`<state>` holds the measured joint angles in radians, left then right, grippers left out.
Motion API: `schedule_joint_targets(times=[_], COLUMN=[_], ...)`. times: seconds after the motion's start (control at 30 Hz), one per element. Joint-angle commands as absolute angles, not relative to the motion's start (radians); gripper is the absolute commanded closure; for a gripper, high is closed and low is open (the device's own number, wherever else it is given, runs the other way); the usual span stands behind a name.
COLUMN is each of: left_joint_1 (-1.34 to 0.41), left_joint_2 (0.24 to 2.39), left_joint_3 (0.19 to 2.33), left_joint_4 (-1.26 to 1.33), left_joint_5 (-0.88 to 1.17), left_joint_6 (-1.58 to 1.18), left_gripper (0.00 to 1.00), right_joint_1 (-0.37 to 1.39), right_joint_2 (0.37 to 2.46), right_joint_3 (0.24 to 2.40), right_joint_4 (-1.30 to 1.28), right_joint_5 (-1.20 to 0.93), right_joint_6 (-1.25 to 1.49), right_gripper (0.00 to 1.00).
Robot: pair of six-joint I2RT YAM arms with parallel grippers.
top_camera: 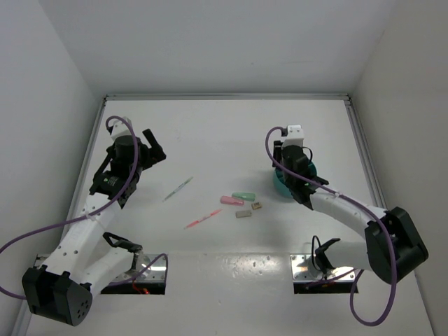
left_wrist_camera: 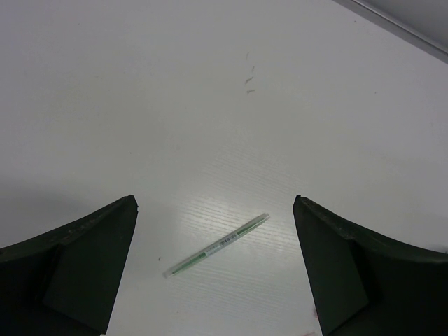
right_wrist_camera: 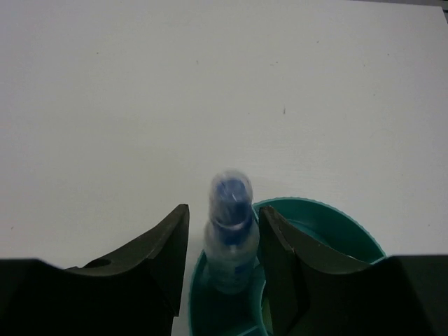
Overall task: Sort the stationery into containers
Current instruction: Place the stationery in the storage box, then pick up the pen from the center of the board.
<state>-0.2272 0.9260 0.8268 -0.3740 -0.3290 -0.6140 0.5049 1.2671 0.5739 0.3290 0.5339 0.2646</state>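
Note:
My right gripper (right_wrist_camera: 224,211) hangs over the round teal cup (right_wrist_camera: 330,211), jaws parted. A blue-white marker (right_wrist_camera: 231,238) stands blurred between them with its lower end inside the cup; a gap shows on its left side. In the top view the cup (top_camera: 279,183) is mostly hidden under that gripper (top_camera: 295,168). My left gripper (left_wrist_camera: 213,204) is open and empty above a thin white-green pen (left_wrist_camera: 217,245). In the top view this pen (top_camera: 178,188), a pink pen (top_camera: 203,220), a pink stick (top_camera: 232,201), a green stick (top_camera: 244,195), a tan block (top_camera: 257,206) and a grey block (top_camera: 243,214) lie mid-table.
White walls close in the table on the left, back and right. A metal rail (top_camera: 224,97) runs along the far edge. Both arm bases (top_camera: 315,269) sit at the near edge with purple cables looping beside them.

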Motion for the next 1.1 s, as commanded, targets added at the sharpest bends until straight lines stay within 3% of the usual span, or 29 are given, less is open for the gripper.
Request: schedule_joint_targets(times=[0.0, 0.3, 0.37, 0.4, 0.43, 0.47, 0.5, 0.63, 0.67, 0.7, 0.73, 0.77, 0.8, 0.87, 0.97, 1.0, 1.07], left_joint_1=[-0.219, -0.219, -0.219, -0.219, -0.219, -0.219, -0.219, -0.219, -0.219, -0.219, -0.219, -0.219, -0.228, -0.238, -0.249, -0.249, -0.249], left_joint_2=[0.923, 0.923, 0.923, 0.923, 0.933, 0.933, 0.933, 0.988, 1.003, 1.018, 1.035, 1.069, 1.084, 1.107, 1.117, 1.117, 1.117], left_joint_3=[0.827, 0.827, 0.827, 0.827, 0.827, 0.818, 0.818, 0.818, 0.818, 0.818, 0.818, 0.827, 0.837, 0.848, 0.848, 0.848, 0.848], left_joint_4=[-0.360, -0.360, -0.360, -0.360, -0.351, -0.351, -0.341, -0.319, -0.319, -0.319, -0.319, -0.330, -0.342, -0.353, -0.353, -0.353, -0.353], left_joint_5=[-0.325, -0.325, -0.315, -0.314, -0.299, -0.269, -0.250, -0.134, -0.100, -0.080, -0.062, -0.019, 0.000, 0.031, 0.031, 0.031, 0.031], left_joint_6=[-0.611, -0.611, -0.611, -0.611, -0.601, -0.588, -0.588, -0.528, -0.519, -0.506, -0.482, -0.470, -0.447, -0.436, -0.426, -0.416, -0.416], left_gripper=[0.01, 0.01, 0.07, 0.14, 0.30, 0.55, 0.98, 1.00, 1.00, 0.81, 0.63, 0.32, 0.25, 0.21, 0.22, 0.41, 0.77], right_joint_1=[0.499, 0.499, 0.499, 0.499, 0.499, 0.499, 0.499, 0.532, 0.532, 0.543, 0.554, 0.563, 0.581, 0.600, 0.629, 0.641, 0.641], right_joint_2=[1.223, 1.189, 1.136, 1.114, 1.092, 1.075, 1.066, 1.127, 1.158, 1.198, 1.301, 1.359, 1.412, 1.531, 1.601, 1.614, 1.623], right_joint_3=[0.569, 0.569, 0.569, 0.569, 0.603, 0.632, 0.670, 0.874, 0.903, 0.978, 1.015, 1.078, 1.103, 1.118, 1.118, 1.118, 1.129], right_joint_4=[0.374, 0.374, 0.393, 0.381, 0.350, 0.297, 0.144, -0.206, -0.254, -0.320, -0.456, -0.513, -0.596, -0.620, -0.611, -0.611, -0.611], right_joint_5=[0.522, 0.512, 0.482, 0.436, 0.294, 0.194, -0.042, -0.492, -0.582, -0.598, -0.609, -0.618, -0.618, -0.597, -0.513, -0.485, -0.413], right_joint_6=[0.259, 0.241, 0.197, 0.166, 0.132, 0.061, 0.016, -0.270, -0.306, -0.345, -0.377, -0.418, -0.431, -0.440, -0.431, -0.431, -0.431], right_gripper=[0.55, 0.49, 0.47, 0.46, 0.42, 0.42, 0.42, 1.00, 1.00, 1.00, 0.78, 0.57, 0.36, 0.33, 0.81, 0.93, 1.00])
